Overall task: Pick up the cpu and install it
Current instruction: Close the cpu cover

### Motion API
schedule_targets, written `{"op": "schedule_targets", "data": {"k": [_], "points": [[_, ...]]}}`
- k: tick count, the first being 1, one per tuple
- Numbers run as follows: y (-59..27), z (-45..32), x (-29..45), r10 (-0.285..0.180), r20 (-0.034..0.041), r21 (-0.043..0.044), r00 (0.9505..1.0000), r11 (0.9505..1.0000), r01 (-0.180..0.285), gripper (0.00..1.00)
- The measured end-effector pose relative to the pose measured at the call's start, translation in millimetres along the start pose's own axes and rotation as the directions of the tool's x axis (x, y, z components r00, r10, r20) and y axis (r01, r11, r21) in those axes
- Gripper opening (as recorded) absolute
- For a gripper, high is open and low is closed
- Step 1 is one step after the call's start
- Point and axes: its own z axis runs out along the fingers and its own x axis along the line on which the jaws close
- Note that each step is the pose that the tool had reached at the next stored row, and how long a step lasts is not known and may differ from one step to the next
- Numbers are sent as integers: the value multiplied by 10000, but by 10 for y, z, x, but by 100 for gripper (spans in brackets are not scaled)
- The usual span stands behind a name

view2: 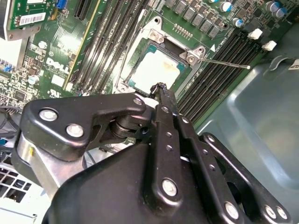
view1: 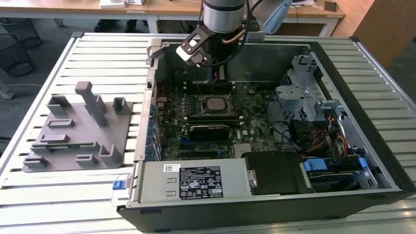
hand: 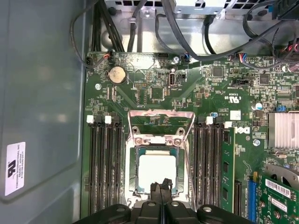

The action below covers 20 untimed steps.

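Slatted metal worktop (view1: 65,204) carries an open computer case (view1: 383,161), with office desks (view1: 162,7) behind it.

At the centre of the motherboard (view1: 254,126) the cpu (hand: 156,170) lies flat in its socket, pale metal top facing up. The hinged retention frame (hand: 161,116) around it stands open, and a thin latch lever (view2: 224,62) juts out to one side.

I judge the chip light, stiff and thin. Its smooth lid would be slippery under pinching pads. The contact side and the socket beneath are probably easy to damage, so tilting or dragging it is the risk. The sensible hold is across two opposite edges, kept level, with no pressure on the top. Seated like this, very little edge stands proud to catch.

Rows of memory slots (hand: 105,163) flank the socket on both sides.

The hand (hand: 161,185) hangs just above the near edge of the chip. Its two black fingers are pressed together with nothing between them, and I cannot tell whether the tips touch the lid.

In the exterior view a boxed power supply (view1: 195,181) sits at six o'clock from the socket. A grey fixture block (view1: 78,131) rests on the slats at nine o'clock, close beside the case.
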Motion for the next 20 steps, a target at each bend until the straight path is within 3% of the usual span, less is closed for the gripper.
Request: {"op": "schedule_targets", "data": {"k": [20], "points": [[-3, -124, 2, 0, 1, -49, 10000, 10000, 0, 11]]}}
